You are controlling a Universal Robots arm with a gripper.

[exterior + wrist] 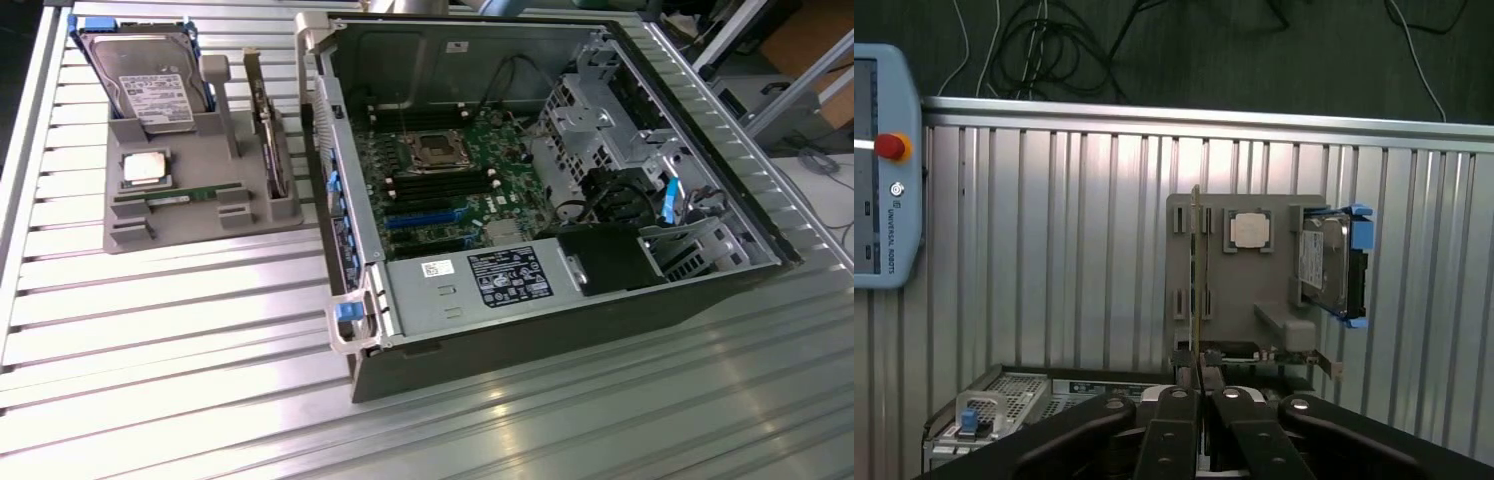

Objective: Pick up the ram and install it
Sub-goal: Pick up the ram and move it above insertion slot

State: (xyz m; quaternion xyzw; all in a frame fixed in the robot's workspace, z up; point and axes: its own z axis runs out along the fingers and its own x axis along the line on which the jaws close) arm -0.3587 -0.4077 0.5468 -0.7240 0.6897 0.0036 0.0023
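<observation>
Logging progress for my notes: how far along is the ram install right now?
Done: nothing visible; the ram lies in the gray holder and the motherboard's memory slots look empty. In hand: nothing; the gripper is shut, apart from the ram. Left: the pickup and the install.

Ribbed metal table [160,340], grey parts holder [134,240] on it, open computer case [534,340] just beside the holder
</observation>
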